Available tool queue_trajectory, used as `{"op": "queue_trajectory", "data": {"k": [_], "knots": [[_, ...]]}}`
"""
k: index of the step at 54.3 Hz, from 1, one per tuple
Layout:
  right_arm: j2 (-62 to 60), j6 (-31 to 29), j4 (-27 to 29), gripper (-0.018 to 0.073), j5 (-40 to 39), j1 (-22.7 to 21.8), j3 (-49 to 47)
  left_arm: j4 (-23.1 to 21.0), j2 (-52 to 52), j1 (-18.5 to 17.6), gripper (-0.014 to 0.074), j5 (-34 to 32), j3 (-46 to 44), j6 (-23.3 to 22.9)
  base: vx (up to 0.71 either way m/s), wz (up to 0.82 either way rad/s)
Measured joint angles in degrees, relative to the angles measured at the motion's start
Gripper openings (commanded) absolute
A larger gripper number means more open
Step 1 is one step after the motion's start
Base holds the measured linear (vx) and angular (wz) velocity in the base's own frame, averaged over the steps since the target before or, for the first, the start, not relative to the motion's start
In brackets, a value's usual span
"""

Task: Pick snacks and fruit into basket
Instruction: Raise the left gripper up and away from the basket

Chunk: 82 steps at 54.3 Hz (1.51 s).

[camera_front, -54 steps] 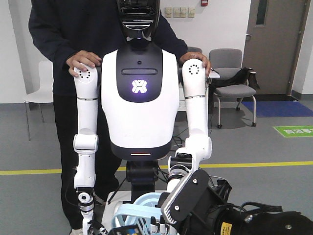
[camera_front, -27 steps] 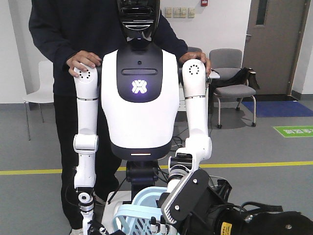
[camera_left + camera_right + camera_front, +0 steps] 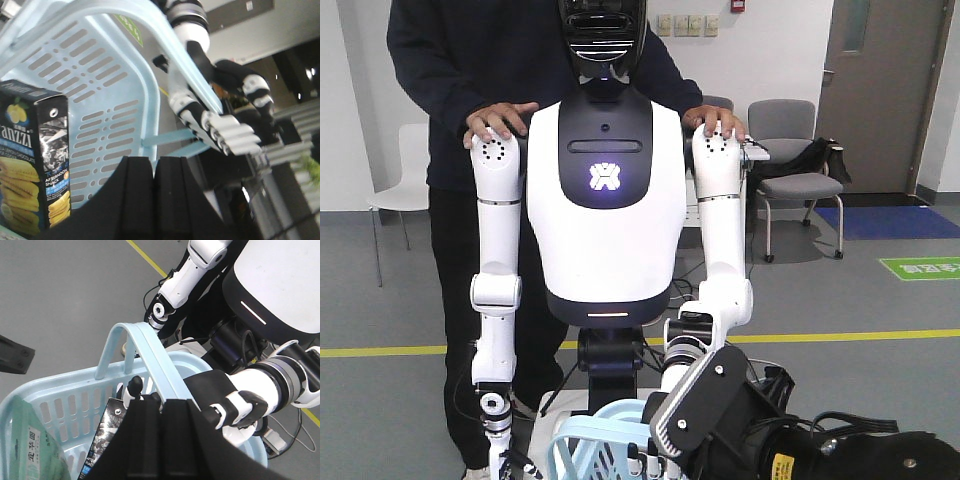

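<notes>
Fingers (image 3: 137, 195) of the left gripper (image 3: 153, 162) sat pressed together with nothing between them, and the right gripper (image 3: 161, 404) looked the same. The Franzzi box (image 3: 30, 160) stood upright against the slotted wall inside the light blue basket (image 3: 55, 382), with the teal pouch (image 3: 27, 450) near it. A humanoid's hand (image 3: 227, 402) clasped the basket's handle (image 3: 150, 352).
</notes>
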Motion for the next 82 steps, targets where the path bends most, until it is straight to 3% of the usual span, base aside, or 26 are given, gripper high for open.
{"op": "queue_trajectory", "data": {"k": [9,14,22,29,36,47,52,82], "knots": [[0.00,0.00,0.00,-0.0013,0.00,0.00,0.00,10.88,-8.39,0.36,0.0001,2.82,0.18,14.09,0.00,0.00],[0.00,0.00,0.00,-0.0013,0.00,0.00,0.00,14.96,-14.20,0.36,0.0001,13.79,0.18,22.55,0.00,0.00],[0.00,0.00,0.00,-0.0013,0.00,0.00,0.00,15.54,-25.08,0.36,0.0003,33.71,0.08,36.47,0.00,0.00],[0.00,0.00,0.03,-0.0013,-0.05,0.00,0.00,15.53,-34.42,0.36,0.0002,46.50,-0.98,44.55,0.00,0.00],[0.00,0.00,0.10,-0.0013,-0.05,0.00,0.00,15.36,-43.32,0.47,0.0003,52.63,-1.06,45.58,0.00,0.00],[0.00,0.00,0.14,-0.0013,-0.05,0.00,0.00,15.00,-54.67,0.47,0.0003,60.52,-1.06,36.30,0.00,0.00],[0.00,0.00,0.14,-0.0013,-0.11,0.00,0.00,14.87,-58.14,0.47,0.0003,62.68,-1.06,34.60,0.00,0.00],[0.00,0.00,0.14,-0.0013,-0.31,0.00,0.00,14.76,-60.57,0.47,0.0003,64.08,-1.06,33.88,0.00,0.00]]}}
